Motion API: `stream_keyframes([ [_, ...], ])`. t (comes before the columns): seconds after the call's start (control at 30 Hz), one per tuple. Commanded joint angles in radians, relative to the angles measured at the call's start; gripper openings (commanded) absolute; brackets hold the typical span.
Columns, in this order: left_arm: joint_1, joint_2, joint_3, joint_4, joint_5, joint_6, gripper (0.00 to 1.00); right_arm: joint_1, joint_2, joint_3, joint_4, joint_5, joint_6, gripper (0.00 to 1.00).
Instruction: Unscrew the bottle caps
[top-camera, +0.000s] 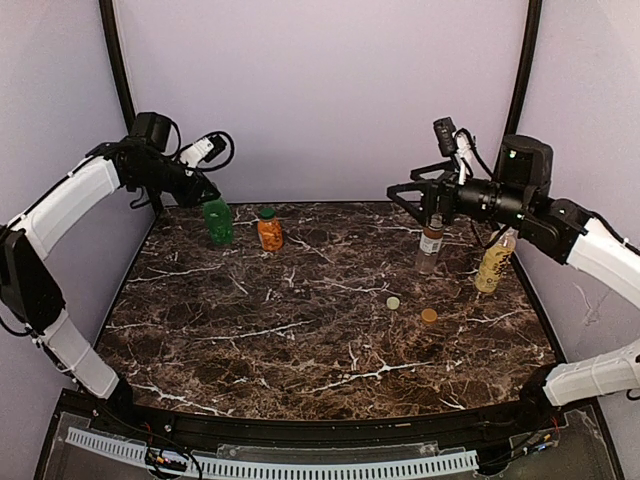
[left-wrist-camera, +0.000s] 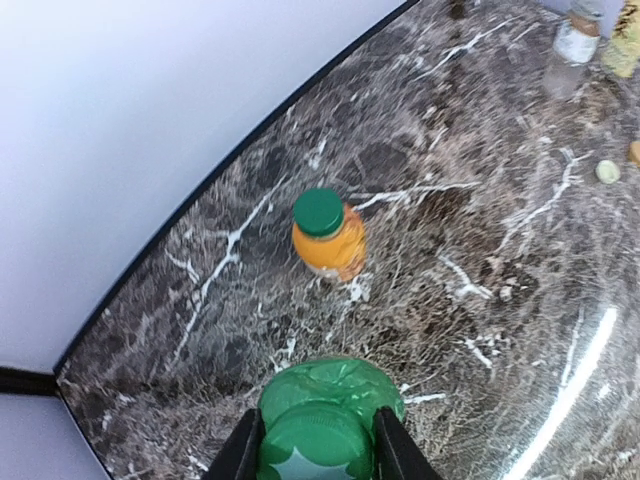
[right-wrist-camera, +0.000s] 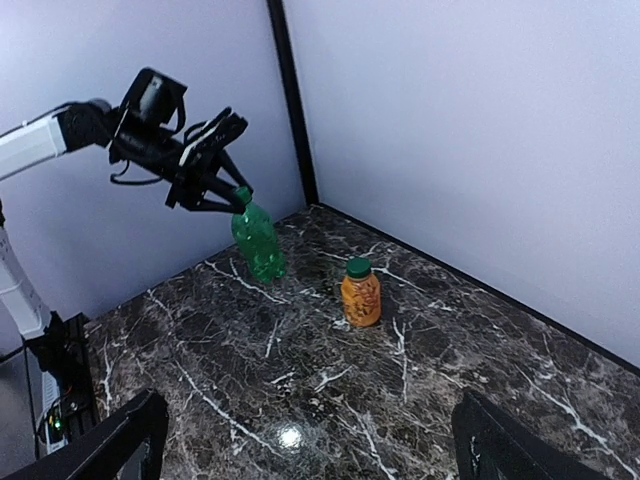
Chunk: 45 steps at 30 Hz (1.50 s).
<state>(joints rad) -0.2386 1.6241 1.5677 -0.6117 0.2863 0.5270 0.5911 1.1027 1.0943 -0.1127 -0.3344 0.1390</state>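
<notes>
The all-green bottle (top-camera: 217, 221) is held off the table at the back left, leaning a little in the right wrist view (right-wrist-camera: 258, 243). My left gripper (left-wrist-camera: 315, 440) is shut on its green cap (left-wrist-camera: 312, 447), with a finger pressed against each side. Just right of it stands the squat orange bottle (top-camera: 270, 230) with a green cap (left-wrist-camera: 319, 211), untouched. At the right are the clear bottle with a brown label (top-camera: 431, 245) and the pale yellow bottle (top-camera: 494, 262). My right gripper (top-camera: 412, 200) hangs open above and just left of the clear bottle, holding nothing.
Two loose caps lie on the marble table right of centre, a pale one (top-camera: 393, 302) and an orange one (top-camera: 429, 316). Pale walls with black corner posts (top-camera: 114, 60) close in the back and both sides.
</notes>
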Motion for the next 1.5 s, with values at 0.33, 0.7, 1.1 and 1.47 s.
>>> stream_keyframes([
  [0.33,-0.353,-0.180,0.464,-0.770,0.265,0.263,0.01,0.392,0.423,0.243,0.242,0.026,-0.283,0.99],
  [0.7,-0.393,-0.194,0.496,-0.785,0.321,0.257,0.01,0.480,0.671,0.382,0.373,0.002,-0.218,0.99],
  [1.1,-0.393,-0.197,0.543,-0.754,0.346,0.212,0.01,0.493,0.710,0.376,0.414,-0.056,-0.177,0.54],
  [1.47,-0.392,-0.246,0.461,-0.479,0.116,-0.039,0.98,0.493,0.652,0.302,0.572,0.006,-0.067,0.38],
])
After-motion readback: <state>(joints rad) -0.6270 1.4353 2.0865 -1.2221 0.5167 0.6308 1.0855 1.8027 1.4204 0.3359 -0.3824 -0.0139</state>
